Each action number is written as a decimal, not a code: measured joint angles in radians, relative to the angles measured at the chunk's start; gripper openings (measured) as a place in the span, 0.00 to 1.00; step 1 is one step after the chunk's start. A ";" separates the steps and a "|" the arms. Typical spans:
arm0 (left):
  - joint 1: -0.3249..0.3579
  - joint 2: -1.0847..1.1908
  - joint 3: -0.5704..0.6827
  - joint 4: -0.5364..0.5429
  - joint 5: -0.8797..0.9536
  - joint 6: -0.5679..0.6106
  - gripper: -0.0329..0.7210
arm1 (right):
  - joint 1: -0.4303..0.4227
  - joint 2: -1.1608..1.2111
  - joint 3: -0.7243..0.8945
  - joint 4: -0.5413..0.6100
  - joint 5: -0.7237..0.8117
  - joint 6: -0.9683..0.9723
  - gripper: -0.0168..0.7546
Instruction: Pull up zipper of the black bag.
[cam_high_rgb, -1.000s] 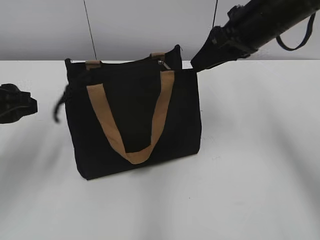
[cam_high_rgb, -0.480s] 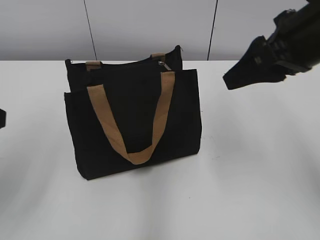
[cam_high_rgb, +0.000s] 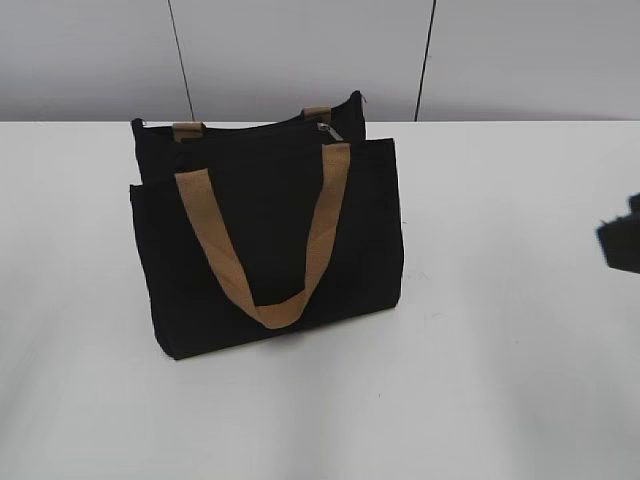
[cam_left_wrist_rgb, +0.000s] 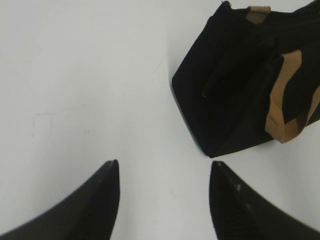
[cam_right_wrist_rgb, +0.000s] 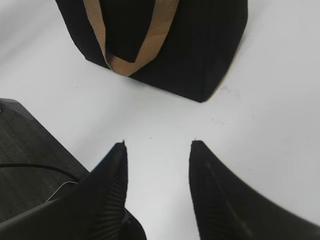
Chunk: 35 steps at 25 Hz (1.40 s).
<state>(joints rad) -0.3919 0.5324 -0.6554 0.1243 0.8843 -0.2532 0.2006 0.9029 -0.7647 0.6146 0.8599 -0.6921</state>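
The black bag stands upright on the white table, with a tan handle hanging down its front. The zipper runs along its top edge, and its small silvery pull tab sits near the right end. The bag also shows in the left wrist view and in the right wrist view. My left gripper is open and empty over bare table, left of the bag. My right gripper is open and empty, apart from the bag; only a dark part of it shows at the exterior view's right edge.
The white table spreads around the bag. A grey wall with two thin dark vertical lines stands behind. In the right wrist view the table's edge and a dark floor with a cable show at the lower left.
My right arm has drawn back from the bag's top right corner, down and to the right edge of the view. My left gripper has left the exterior view at the left.
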 joint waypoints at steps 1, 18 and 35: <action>0.000 -0.032 0.000 0.008 0.018 0.000 0.61 | 0.000 -0.058 0.023 -0.030 0.000 0.028 0.44; -0.002 -0.436 0.050 -0.051 0.176 0.101 0.61 | 0.000 -0.815 0.267 -0.506 0.218 0.571 0.44; -0.003 -0.464 0.127 -0.083 0.179 0.124 0.53 | 0.000 -0.909 0.279 -0.555 0.235 0.600 0.44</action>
<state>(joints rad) -0.3948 0.0685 -0.5289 0.0417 1.0630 -0.1288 0.2009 -0.0065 -0.4858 0.0594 1.0946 -0.0918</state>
